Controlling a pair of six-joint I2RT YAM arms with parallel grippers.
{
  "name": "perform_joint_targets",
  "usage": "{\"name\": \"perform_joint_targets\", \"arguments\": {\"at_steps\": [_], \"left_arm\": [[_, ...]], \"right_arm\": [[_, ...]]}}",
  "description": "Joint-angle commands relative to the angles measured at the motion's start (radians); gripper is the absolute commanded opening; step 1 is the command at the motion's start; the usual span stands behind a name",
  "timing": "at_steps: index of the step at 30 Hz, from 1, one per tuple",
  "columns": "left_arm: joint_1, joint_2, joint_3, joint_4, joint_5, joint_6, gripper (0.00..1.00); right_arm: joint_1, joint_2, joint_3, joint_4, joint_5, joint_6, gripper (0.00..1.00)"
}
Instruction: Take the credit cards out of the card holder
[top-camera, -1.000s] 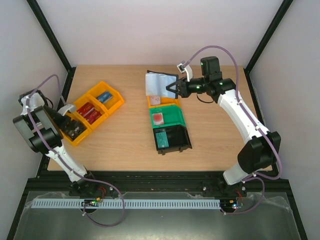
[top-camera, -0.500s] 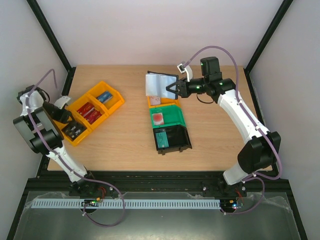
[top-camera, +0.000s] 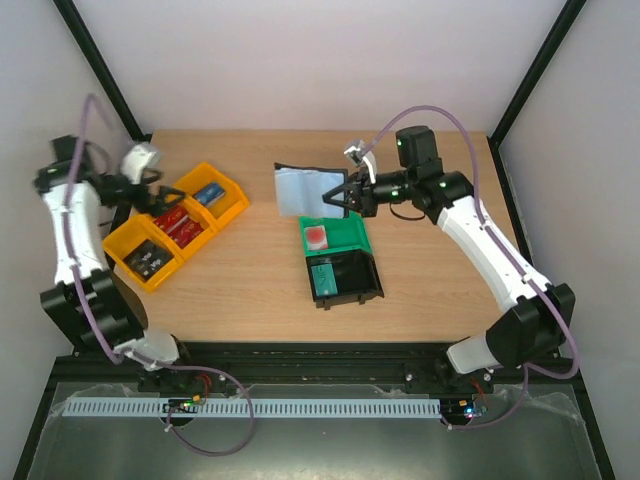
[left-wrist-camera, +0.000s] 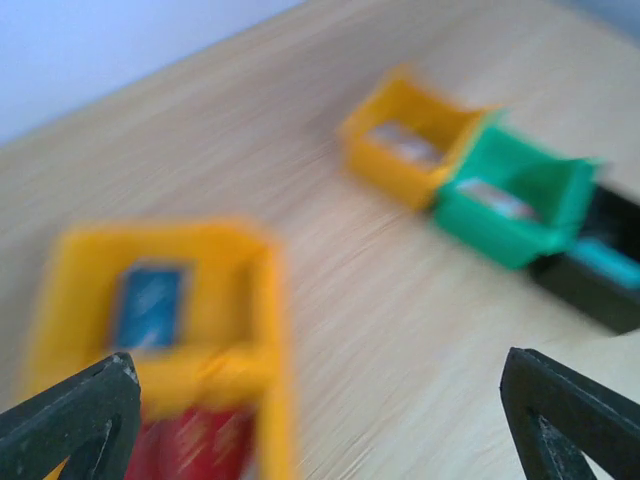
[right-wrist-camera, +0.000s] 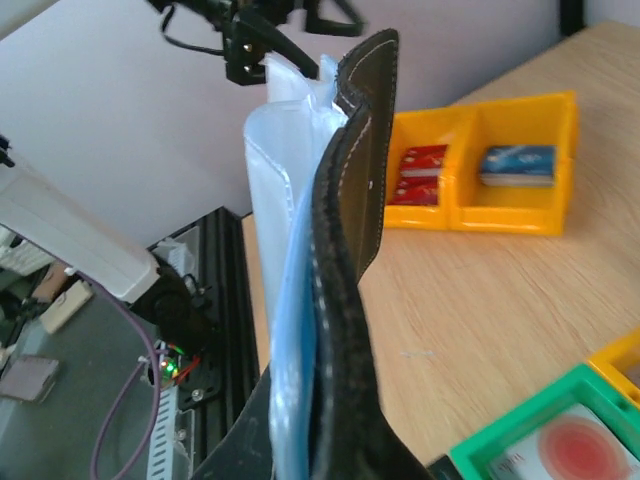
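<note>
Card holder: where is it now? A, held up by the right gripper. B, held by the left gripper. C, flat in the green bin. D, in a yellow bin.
A: the right gripper is shut on the card holder, holding it up on edge; the left gripper stands open.

On my counter (top-camera: 250, 280), over to the left, sit joined yellow bins (top-camera: 227, 185), the farthest holding a blue card (top-camera: 208, 194). Near the middle, a green bin (top-camera: 362, 236) holds a pale card with a red spot (top-camera: 317, 236); touching its near side, a black bin (top-camera: 356, 276) holds a teal card (top-camera: 322, 273).
</note>
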Motion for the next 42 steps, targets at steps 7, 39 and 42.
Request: {"name": "perform_joint_targets", "arguments": {"at_steps": [7, 39, 42], "left_arm": [[-0.567, -0.297, -0.129, 0.027, 0.422, -0.204, 0.99], [-0.538, -0.728, -0.502, 0.329, 0.609, -0.462, 0.02], [-0.538, -0.729, -0.502, 0.320, 0.609, -0.443, 0.02]], "right_arm": [[0.170, -0.083, -0.065, 0.269, 0.070, 0.046, 0.02], [0.344, -0.138, -0.066, 0.293, 0.198, 0.062, 0.44], [0.350, -0.143, -0.096, 0.360, 0.228, 0.120, 0.42]]}}
